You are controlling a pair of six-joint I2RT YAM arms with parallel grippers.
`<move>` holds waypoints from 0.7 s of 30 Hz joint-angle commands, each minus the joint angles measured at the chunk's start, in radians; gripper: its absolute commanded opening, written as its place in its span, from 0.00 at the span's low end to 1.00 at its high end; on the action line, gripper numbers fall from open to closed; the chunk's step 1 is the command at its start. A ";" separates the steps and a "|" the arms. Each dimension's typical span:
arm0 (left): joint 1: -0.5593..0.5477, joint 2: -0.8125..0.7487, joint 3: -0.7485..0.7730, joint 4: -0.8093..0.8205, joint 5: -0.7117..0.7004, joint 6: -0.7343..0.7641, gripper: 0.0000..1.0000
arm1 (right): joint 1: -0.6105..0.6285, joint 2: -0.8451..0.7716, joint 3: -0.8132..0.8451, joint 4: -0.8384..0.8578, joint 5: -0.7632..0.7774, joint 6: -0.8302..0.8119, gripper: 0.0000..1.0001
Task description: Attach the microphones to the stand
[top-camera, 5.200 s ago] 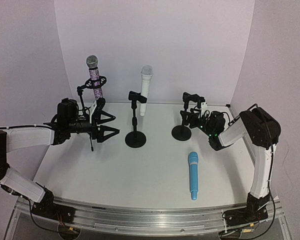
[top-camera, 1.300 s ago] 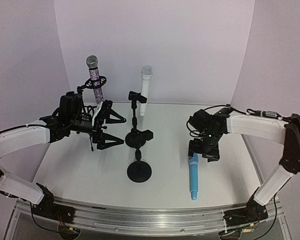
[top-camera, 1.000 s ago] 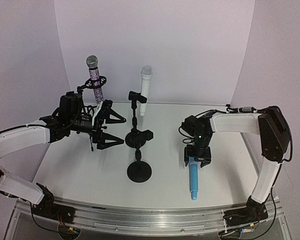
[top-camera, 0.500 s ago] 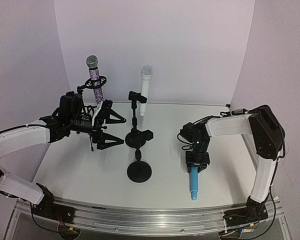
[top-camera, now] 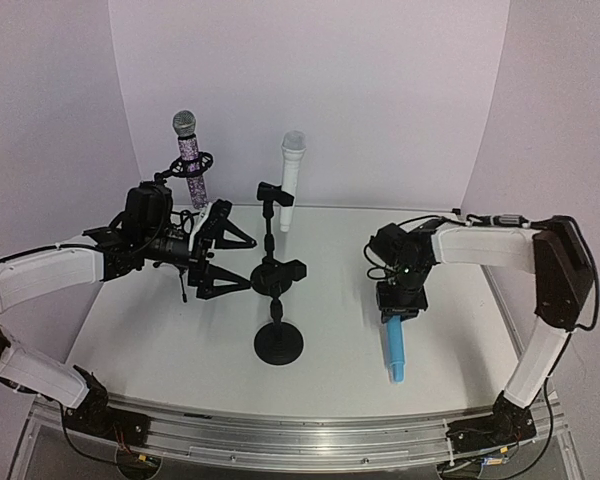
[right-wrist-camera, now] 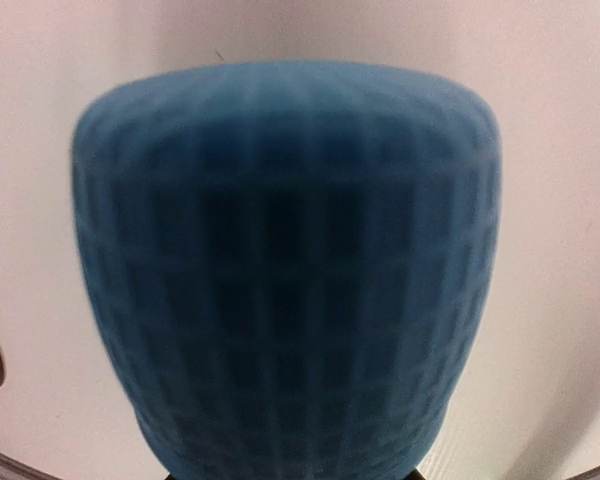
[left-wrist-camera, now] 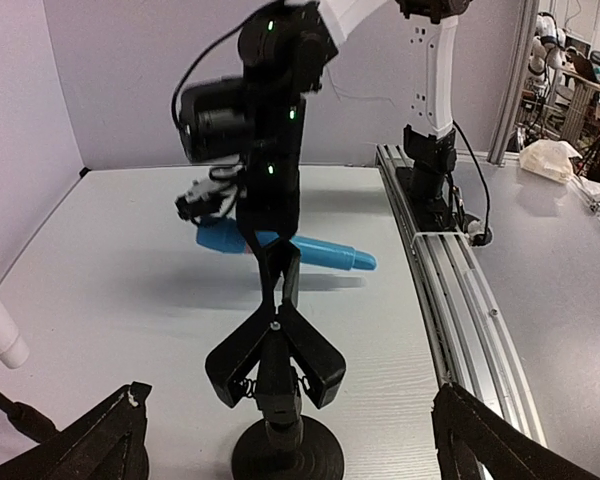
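Right gripper [top-camera: 397, 305] pinches light blue microphone [top-camera: 394, 352] just below head. Rigid, smooth, probably light; long tail may swing. Left gripper [top-camera: 230, 262] spread, empty.

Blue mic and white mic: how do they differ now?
The blue mic is held roughly level, its head in the right hand; the white mic stands upright, with no hand on it. The blue mic is toward the front right; the white mic is at the back. Both are similar-sized stick mics.
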 commanded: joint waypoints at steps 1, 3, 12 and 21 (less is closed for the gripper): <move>-0.039 0.047 0.078 -0.028 -0.036 0.061 1.00 | -0.004 -0.174 0.108 0.026 0.081 -0.125 0.00; -0.042 0.074 0.099 -0.016 -0.045 0.059 1.00 | -0.004 -0.203 0.125 0.034 0.082 -0.144 0.00; -0.048 0.152 0.137 0.001 -0.018 0.109 0.95 | 0.012 -0.287 0.136 0.100 0.068 -0.200 0.00; -0.048 0.157 0.132 -0.007 0.017 0.136 0.74 | 0.018 -0.322 0.110 0.129 0.059 -0.207 0.00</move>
